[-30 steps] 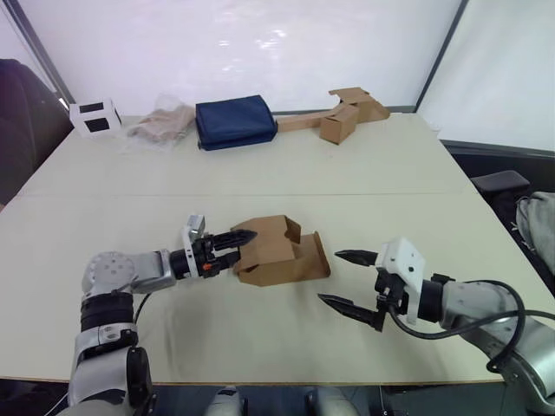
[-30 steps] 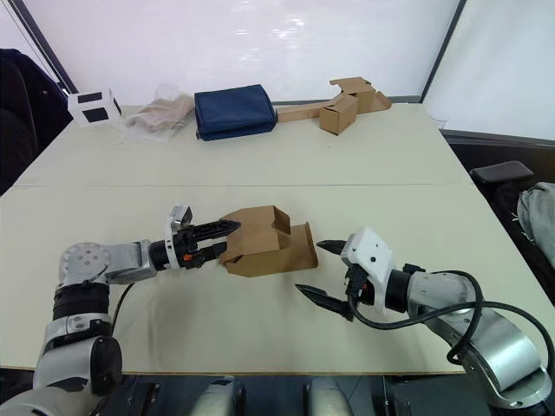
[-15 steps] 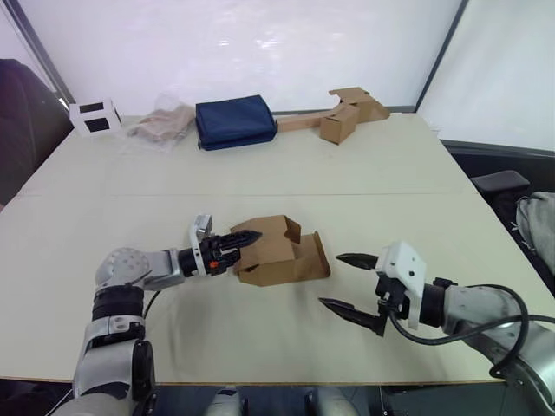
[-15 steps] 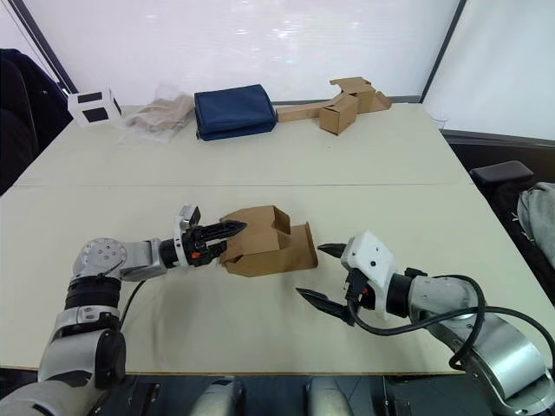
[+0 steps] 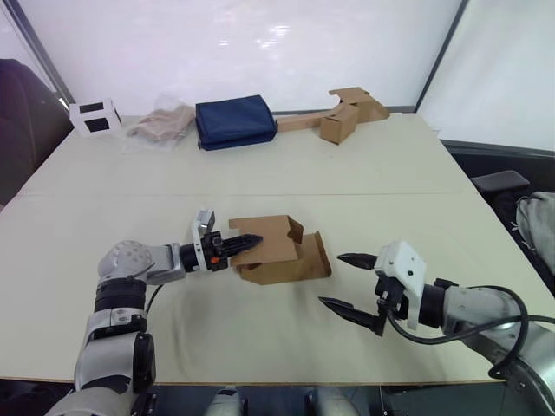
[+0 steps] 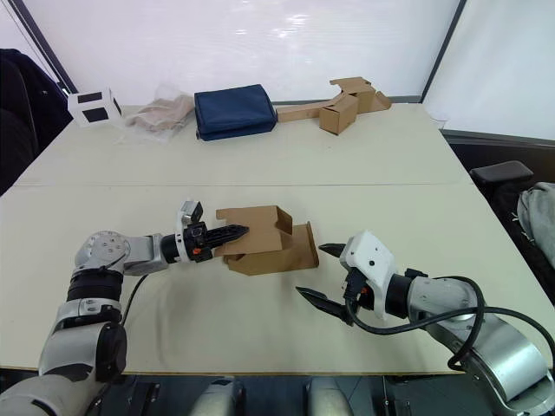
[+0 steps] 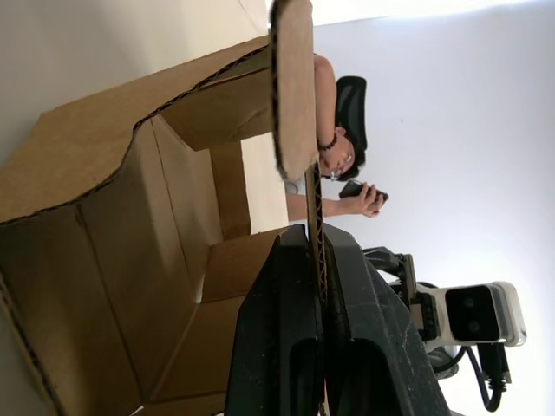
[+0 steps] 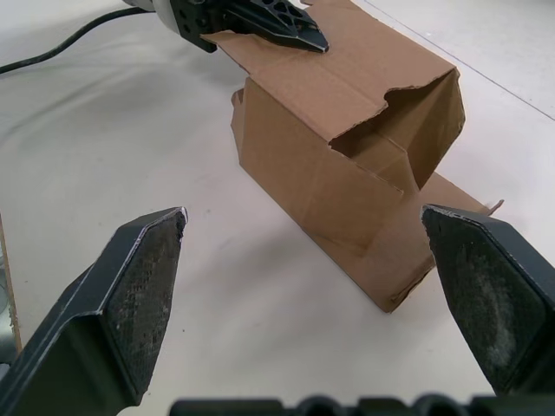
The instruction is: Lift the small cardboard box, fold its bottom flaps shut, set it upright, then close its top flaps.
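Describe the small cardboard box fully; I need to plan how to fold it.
The small cardboard box is plain brown corrugated card, unmarked, lying on its side on the pale table. Its flaps are open at both ends; one edge at the end facing the right end effector is notched. The left end effector pinches a flap at the other end. The right end effector hangs open nearby, apart from it.

A pale table (image 5: 364, 173) carries the small cardboard box (image 5: 282, 251).

Silver-grey jointed arms, black cables — each black-fingered pincer (image 5: 356, 284) on a white housing.
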Motion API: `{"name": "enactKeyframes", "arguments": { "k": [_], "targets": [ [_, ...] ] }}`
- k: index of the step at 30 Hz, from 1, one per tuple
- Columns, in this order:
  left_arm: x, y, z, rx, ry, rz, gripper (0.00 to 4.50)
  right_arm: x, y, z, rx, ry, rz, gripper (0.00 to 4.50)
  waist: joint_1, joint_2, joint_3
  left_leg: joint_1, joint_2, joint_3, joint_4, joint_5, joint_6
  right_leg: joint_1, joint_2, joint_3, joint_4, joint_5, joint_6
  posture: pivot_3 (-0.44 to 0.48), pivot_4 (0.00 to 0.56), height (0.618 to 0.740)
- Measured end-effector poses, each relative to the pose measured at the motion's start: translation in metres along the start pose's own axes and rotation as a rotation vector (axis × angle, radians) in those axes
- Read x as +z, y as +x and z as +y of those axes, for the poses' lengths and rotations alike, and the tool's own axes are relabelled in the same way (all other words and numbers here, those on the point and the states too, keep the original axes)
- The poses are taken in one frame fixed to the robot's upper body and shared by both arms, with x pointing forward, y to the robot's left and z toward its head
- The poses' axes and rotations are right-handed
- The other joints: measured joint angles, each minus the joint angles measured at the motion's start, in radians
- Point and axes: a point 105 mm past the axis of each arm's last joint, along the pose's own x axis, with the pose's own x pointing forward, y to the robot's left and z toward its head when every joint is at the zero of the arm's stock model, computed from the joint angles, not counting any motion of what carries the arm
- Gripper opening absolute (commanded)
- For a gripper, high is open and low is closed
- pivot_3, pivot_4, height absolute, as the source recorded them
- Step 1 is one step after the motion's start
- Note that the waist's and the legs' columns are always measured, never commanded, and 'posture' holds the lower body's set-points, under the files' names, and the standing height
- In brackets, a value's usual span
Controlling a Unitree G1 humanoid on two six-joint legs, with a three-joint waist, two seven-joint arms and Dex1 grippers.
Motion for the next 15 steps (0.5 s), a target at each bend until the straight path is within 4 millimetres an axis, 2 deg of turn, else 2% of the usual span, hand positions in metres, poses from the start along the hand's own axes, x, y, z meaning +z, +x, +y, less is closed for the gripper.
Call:
{"name": "enactKeyframes", "arguments": {
  "k": [5,7,8,10,13,15],
  "targets": [
    [0.0,-0.002,-0.005,0.0,0.046,0.007,0.09,0.004,0.002,0.001,-0.012,0.019,-0.026,4.5,-0.001,0.0,0.0,0.0,0.0,0.0,0.0,0.0,0.0,0.0,0.0,0.0,0.0,0.0,0.0,0.0,0.15,0.74],
    [0.0,-0.008,-0.017,-0.012,0.181,0.007,0.09,0.009,0.002,-0.001,-0.024,0.058,-0.074,4.5,-0.005,0.0,0.0,0.0,0.001,0.0,-0.001,0.001,-0.003,-0.001,0.0,0.001,0.0,0.0,0.0,0.0,0.15,0.74],
    [-0.001,-0.011,-0.031,-0.012,0.361,0.024,0.09,0.016,0.001,-0.006,-0.039,0.095,-0.123,4.5,-0.005,0.0,0.0,0.0,0.001,0.0,-0.001,0.002,-0.004,-0.001,0.0,0.001,0.0,0.0,0.0,0.0,0.15,0.74],
    [-0.003,-0.009,-0.047,-0.04,0.513,0.043,0.09,0.022,-0.001,-0.013,-0.057,0.116,-0.155,4.5,0.001,0.0,0.0,0.0,0.001,0.001,-0.001,0.003,-0.005,0.0,0.0,0.001,0.0,0.0,0.0,0.0,0.15,0.74],
    [-0.006,-0.006,-0.067,-0.086,0.706,0.052,0.0,0.031,0.0,-0.024,-0.07,0.162,-0.213,3.86,0.006,0.0,0.0,0.0,0.001,0.001,-0.001,0.001,-0.002,0.001,0.0,0.001,-0.002,0.0,0.0,0.0,0.15,0.74],
    [-0.007,-0.004,-0.075,-0.1,0.838,0.064,0.0,0.039,0.002,-0.036,-0.095,0.207,-0.271,3.11,0.004,0.0,0.0,0.0,0.001,0.001,-0.002,0.001,-0.002,0.0,0.0,0.001,-0.002,0.0,0.0,0.0,0.15,0.74]
  ]
}}
